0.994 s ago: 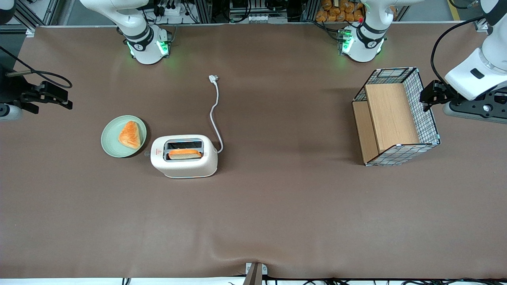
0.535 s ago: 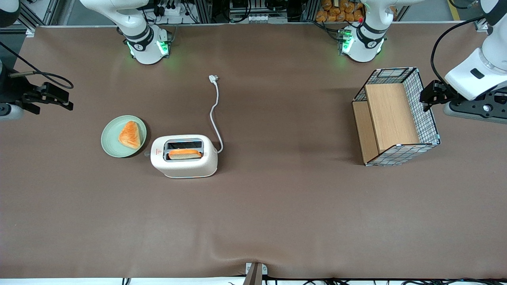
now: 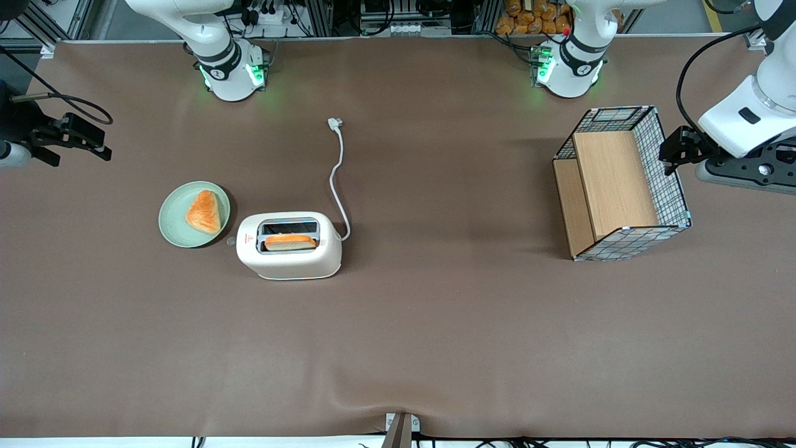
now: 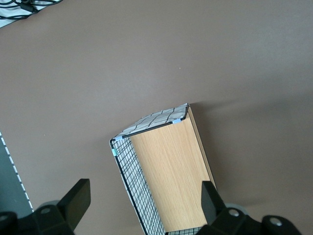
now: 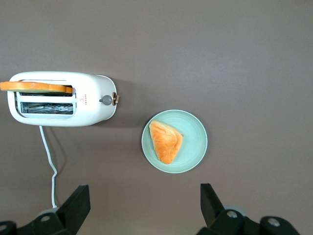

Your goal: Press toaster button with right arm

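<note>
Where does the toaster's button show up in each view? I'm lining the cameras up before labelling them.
Front view: the button pokes from the toaster's short end, toward the green plate; the gripper hangs open near the working arm's end of the table.
Right wrist view: the button on the toaster, facing the plate.
Left wrist view: not in it.
Shared landmark: the green plate.

black gripper (image 3: pixel 102 152) with thin black cable (image 3: pixel 68 99), white wrist cuff (image 3: pixel 7 153)

A robotics lab: bench-mounted arm bases (image 3: pixel 231 73), aluminium framing (image 3: pixel 314 15).
</note>
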`<act>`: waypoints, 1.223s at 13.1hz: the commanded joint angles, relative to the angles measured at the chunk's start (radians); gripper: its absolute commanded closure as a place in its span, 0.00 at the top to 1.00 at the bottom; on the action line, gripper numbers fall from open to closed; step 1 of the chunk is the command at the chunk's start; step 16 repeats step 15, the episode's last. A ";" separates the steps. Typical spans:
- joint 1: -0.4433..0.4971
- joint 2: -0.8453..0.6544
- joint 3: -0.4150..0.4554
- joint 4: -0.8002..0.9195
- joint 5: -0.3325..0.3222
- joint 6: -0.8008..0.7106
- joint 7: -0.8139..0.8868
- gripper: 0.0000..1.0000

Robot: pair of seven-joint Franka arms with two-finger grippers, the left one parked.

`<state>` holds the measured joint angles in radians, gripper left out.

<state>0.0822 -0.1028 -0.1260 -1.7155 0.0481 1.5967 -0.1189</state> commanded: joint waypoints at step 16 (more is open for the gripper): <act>0.001 -0.025 0.022 0.008 -0.056 -0.030 0.042 1.00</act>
